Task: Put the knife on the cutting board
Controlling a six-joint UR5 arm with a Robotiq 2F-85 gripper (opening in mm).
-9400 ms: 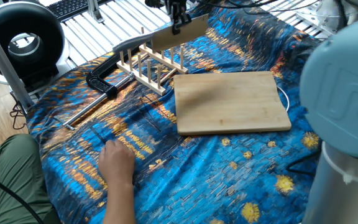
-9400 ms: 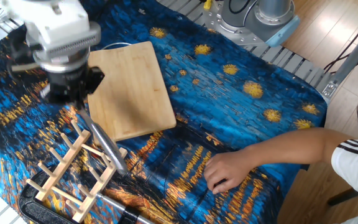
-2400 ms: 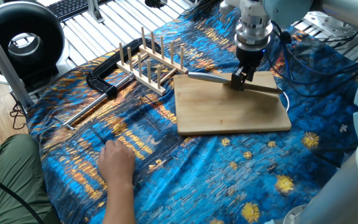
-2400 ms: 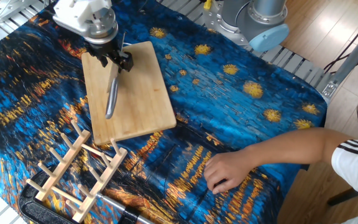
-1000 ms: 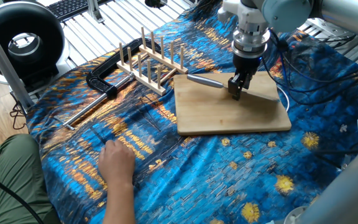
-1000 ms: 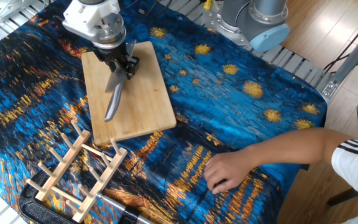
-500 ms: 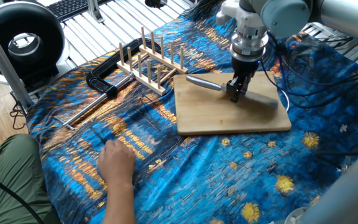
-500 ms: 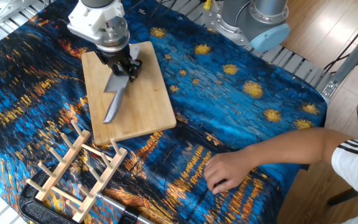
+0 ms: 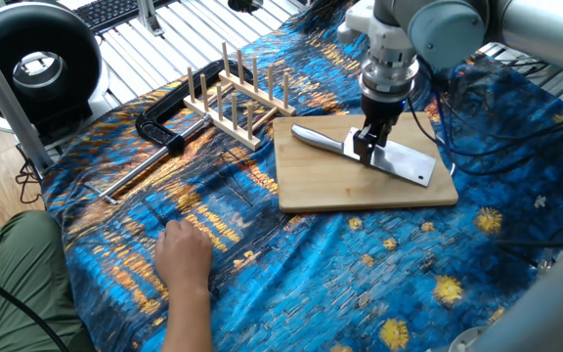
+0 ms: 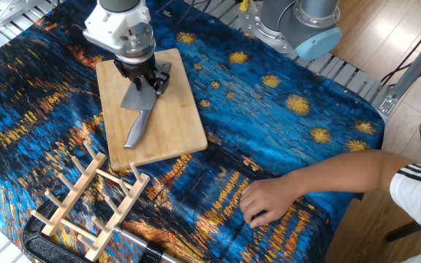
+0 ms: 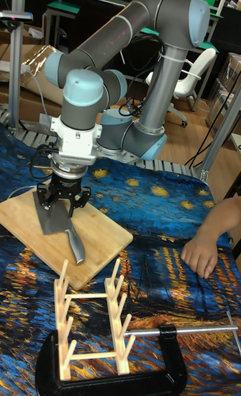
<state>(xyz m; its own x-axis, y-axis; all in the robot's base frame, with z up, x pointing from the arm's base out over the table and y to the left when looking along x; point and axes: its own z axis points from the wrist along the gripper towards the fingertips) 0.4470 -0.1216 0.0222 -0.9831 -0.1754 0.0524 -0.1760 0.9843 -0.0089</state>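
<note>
**Steel cleaver flat on the bamboo**

Steel cleaver (image 9: 362, 150) lies flat on the bamboo cutting board (image 9: 360, 186) — blade down, handle toward the peg rack (image 9: 238, 98). The gripper (image 9: 368, 147) stands over the blade's handle end, fingers spread apart either side — contact unclear.

pretty even bright overhead light in all three views, soft shadows only, a bit of glare on the knife (image 9: 379, 153) blade, and the tall fixed view looks dimmer and grainier in the background.
</note>
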